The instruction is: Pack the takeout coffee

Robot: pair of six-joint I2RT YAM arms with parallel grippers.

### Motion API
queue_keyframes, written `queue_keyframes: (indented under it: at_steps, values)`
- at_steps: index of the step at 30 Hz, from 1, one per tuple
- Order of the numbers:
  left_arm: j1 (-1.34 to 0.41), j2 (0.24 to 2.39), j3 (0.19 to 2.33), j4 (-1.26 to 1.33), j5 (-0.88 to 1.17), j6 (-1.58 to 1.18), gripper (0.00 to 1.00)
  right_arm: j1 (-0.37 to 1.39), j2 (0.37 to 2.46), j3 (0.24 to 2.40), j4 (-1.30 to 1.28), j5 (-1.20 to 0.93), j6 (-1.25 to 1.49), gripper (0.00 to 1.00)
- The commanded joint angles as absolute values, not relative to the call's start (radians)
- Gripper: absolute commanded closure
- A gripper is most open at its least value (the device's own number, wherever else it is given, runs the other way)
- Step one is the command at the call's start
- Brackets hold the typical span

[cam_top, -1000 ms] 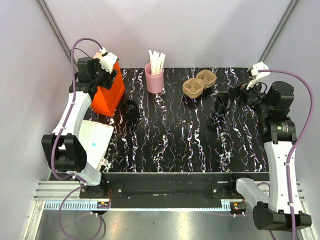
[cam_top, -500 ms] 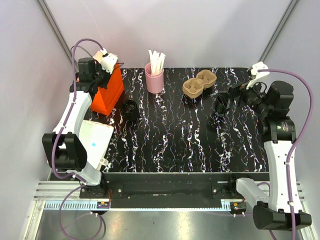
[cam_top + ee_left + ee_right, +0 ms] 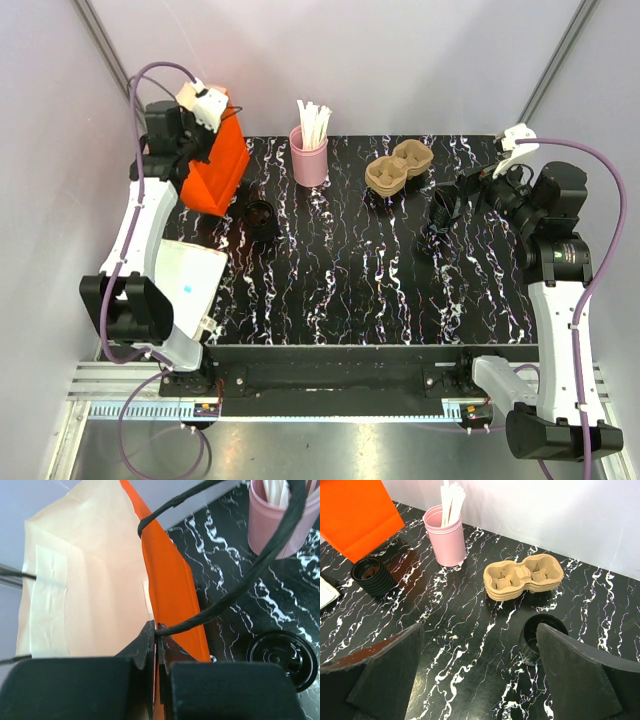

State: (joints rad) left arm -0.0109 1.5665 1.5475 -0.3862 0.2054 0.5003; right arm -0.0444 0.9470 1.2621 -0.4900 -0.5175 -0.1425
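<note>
Lifted upward and tilted since before, the orange paper bag point(image 3: 215, 168) is pinched by its rim beside the twisted cord handle point(image 3: 240, 587) in the left gripper point(image 3: 156, 635). Right gripper point(image 3: 479, 630) gapes wide near the round black coffee point(image 3: 539, 639) on the marbled table point(image 3: 330, 280).

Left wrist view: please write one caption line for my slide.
Left gripper pinches the orange paper bag at its rim, beside the black handle.

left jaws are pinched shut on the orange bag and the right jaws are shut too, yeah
No. The right jaws stand wide open, as the right wrist view shows. The left jaws are indeed pinched shut on the orange bag.
</note>
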Motion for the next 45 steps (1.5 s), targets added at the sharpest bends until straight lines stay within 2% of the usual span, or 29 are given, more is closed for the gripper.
queue_keyframes:
  at_steps: [1,9,14,21,27,31,45]
  values:
    - [-0.005,1.441,1.658,-0.386,0.251,0.471,1.00,-0.040,0.940,1.266,-0.449,-0.525,-0.155,0.00]
    - [-0.058,1.289,1.654,-0.454,0.322,0.443,1.00,-0.040,0.951,1.282,-0.443,-0.508,-0.152,0.00]
    - [-0.219,1.171,1.602,-0.508,0.307,0.439,0.99,-0.040,1.008,1.345,-0.439,-0.474,-0.173,0.00]
    - [-0.399,1.121,1.591,-0.567,0.305,0.336,0.97,-0.040,1.153,1.476,-0.443,-0.379,-0.250,0.00]
    - [-0.558,1.153,1.560,-0.589,0.238,0.295,0.97,-0.040,1.374,1.641,-0.449,-0.336,-0.247,0.00]
    - [-0.662,1.189,1.500,-0.575,0.175,0.273,0.98,-0.040,1.585,1.829,-0.485,-0.318,-0.250,0.00]
    - [-0.798,1.293,1.401,-0.520,0.087,0.170,0.99,-0.035,2.147,2.446,-0.689,-0.482,-0.333,0.00]
